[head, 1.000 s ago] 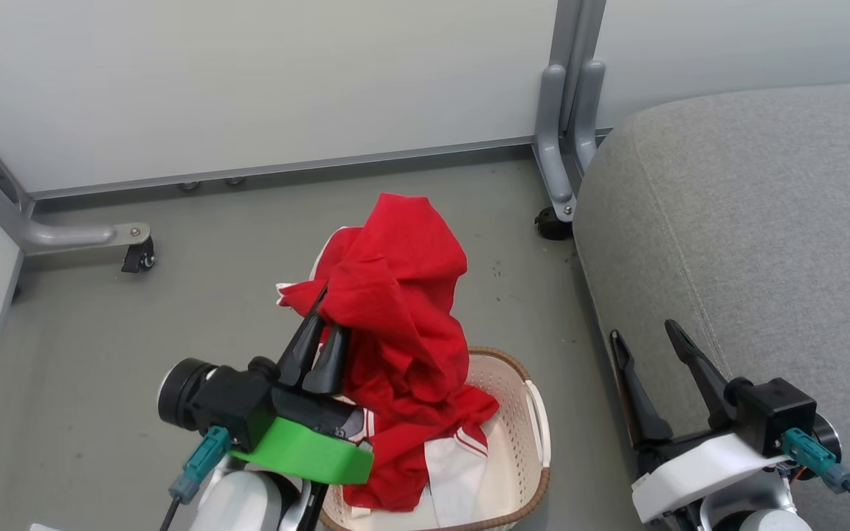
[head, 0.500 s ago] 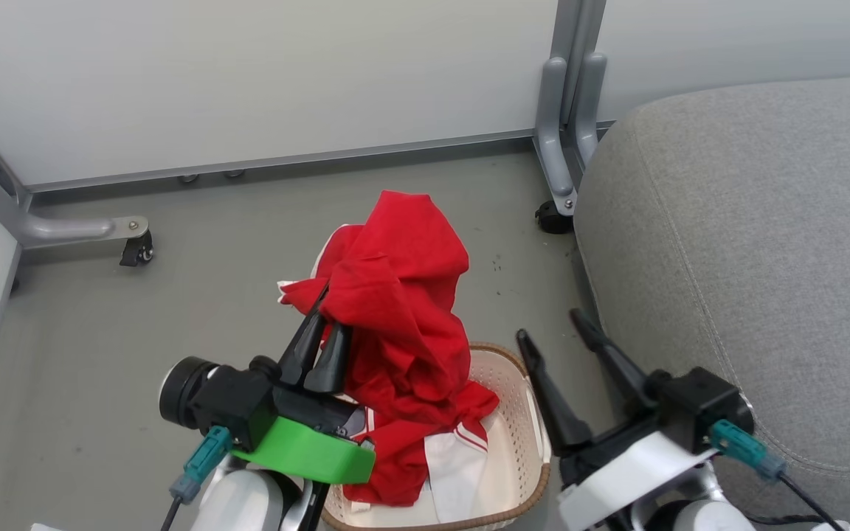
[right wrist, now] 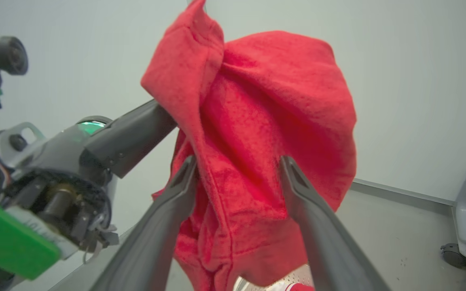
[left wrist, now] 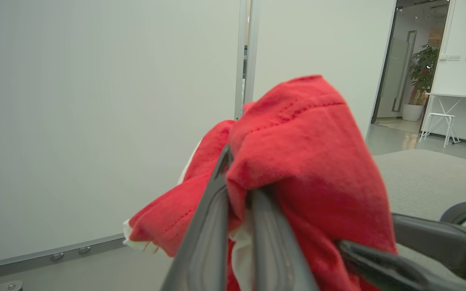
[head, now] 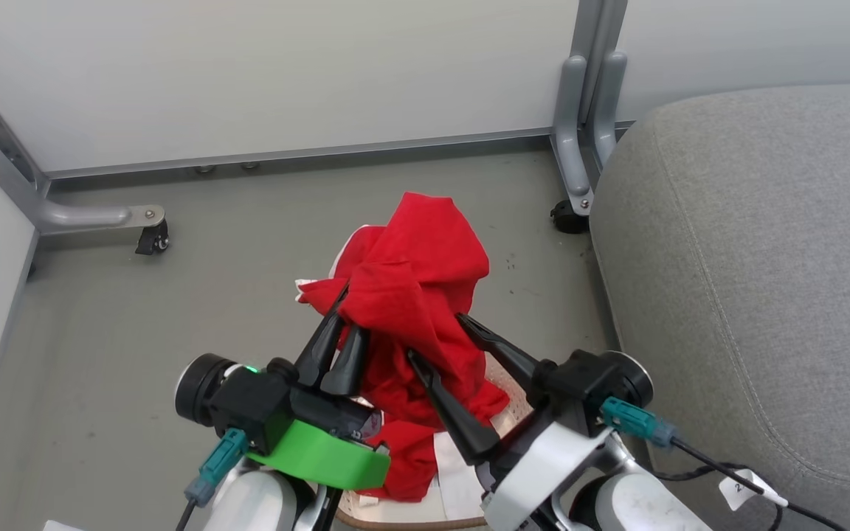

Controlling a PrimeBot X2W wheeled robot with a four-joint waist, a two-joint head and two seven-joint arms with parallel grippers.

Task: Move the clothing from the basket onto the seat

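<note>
- Above basket: left fingers pinched shut on clothing, held up, lower end in basket.
- Right fingers fully spread, straddling hanging fold.
- Seat at right.

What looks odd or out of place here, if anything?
Only the clothing: it hangs bunched in mid-air from the shut left jaws, lower end trailing into the basket, while the open right jaws straddle its folds. Nothing looks spilled or damaged.

Clothing: red, bunched, hanging before a pale wall
Right gripper: fingers spread, flanking the clothing
Left gripper: from the left, pinching the clothing's edge
</note>
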